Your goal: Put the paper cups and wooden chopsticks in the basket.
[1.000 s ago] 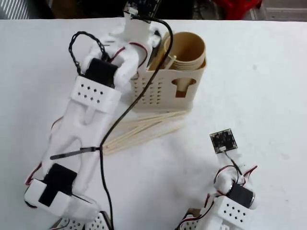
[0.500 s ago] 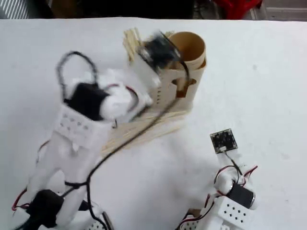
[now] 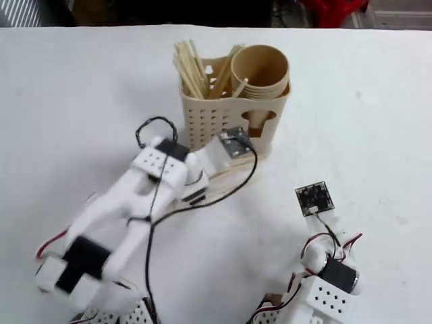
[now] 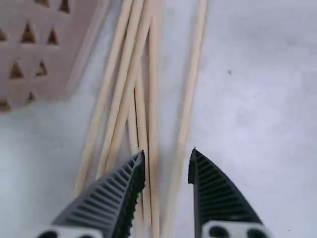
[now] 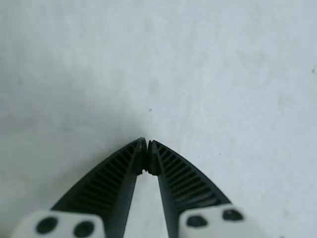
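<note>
Left gripper, part-open and empty, is held low over loose wooden chopsticks lying beside the basket. Jaws should be widened to span several sticks, then closed squarely mid-length. Right gripper is closed, empty.

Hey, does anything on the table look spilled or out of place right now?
Yes. Several wooden chopsticks lie loose on the table against the foot of the basket, not inside it, where others stand upright beside the paper cups. The left pincer is open just above the loose ones.
</note>
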`<action>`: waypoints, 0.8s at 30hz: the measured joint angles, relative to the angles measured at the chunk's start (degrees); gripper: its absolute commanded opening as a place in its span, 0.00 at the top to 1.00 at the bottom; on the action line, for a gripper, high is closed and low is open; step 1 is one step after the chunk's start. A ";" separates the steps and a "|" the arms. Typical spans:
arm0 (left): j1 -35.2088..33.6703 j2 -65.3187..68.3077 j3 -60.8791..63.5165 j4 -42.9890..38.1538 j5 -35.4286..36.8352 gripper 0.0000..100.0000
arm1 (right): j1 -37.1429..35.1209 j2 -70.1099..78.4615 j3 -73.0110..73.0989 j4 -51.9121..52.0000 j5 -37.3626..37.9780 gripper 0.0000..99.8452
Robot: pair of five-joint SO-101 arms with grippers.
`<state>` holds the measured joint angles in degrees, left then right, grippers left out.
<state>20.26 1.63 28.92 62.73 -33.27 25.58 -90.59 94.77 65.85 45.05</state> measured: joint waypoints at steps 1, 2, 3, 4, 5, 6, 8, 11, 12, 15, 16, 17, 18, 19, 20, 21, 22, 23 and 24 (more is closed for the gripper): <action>-0.35 2.46 -1.23 0.00 0.00 0.84 | 0.00 0.00 0.00 0.00 0.00 0.98; -0.53 4.75 -2.55 0.00 -0.09 0.85 | 0.00 0.00 0.00 0.00 0.00 0.98; -0.62 6.95 -3.60 0.00 -0.09 0.86 | 0.00 0.00 0.00 0.00 0.00 0.98; -0.62 9.05 -4.92 0.00 -0.09 0.86 | 0.00 0.00 0.00 0.00 0.00 0.98; -0.44 10.90 -5.98 0.00 -0.09 0.87 | 0.00 0.00 0.00 0.00 0.00 0.98; -0.62 12.48 -7.12 0.00 -0.09 0.88 | 0.00 0.00 0.00 0.00 0.00 0.98; -0.53 14.59 -8.97 0.35 -0.09 0.90 | 0.00 0.00 0.00 0.00 0.00 0.98; -0.18 15.47 -9.93 1.41 -0.09 0.93 | 0.00 0.00 0.00 0.00 0.00 0.98; -0.09 15.47 -9.93 1.49 -0.09 0.95 | 0.00 0.00 0.00 0.00 0.00 0.98; 0.00 15.47 -9.93 1.93 0.00 0.96 | 0.00 0.00 0.00 0.00 0.00 0.98; 0.00 15.47 -10.11 2.37 0.00 0.96 | 0.00 0.00 0.00 0.00 0.00 0.98; -0.09 15.56 -10.46 2.90 0.00 0.97 | 0.00 0.00 0.00 0.00 0.00 0.98; -0.09 15.56 -10.81 3.25 0.00 0.97 | 0.00 0.00 0.00 0.00 0.00 0.98; -0.09 15.65 -10.99 3.60 0.00 0.97 | 0.00 0.00 0.00 0.00 0.00 0.98; -0.18 15.65 -11.16 4.04 -0.44 0.97 | 0.00 0.00 0.00 0.00 0.00 0.98; -0.18 15.65 -11.16 4.57 -1.23 0.97 | 0.00 0.00 0.00 0.00 0.00 0.98; -0.26 15.65 -11.25 5.27 -2.29 0.97 | 0.00 0.00 0.00 0.00 0.00 0.98; -0.35 15.65 -11.25 5.80 -3.16 0.97 | 0.00 0.00 0.00 0.00 0.00 0.98; -0.44 15.65 -11.25 6.42 -3.96 0.97 | 0.00 0.00 0.00 0.00 0.00 0.98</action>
<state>19.82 17.27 17.67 69.14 -37.23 25.58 -90.59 94.77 65.85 45.05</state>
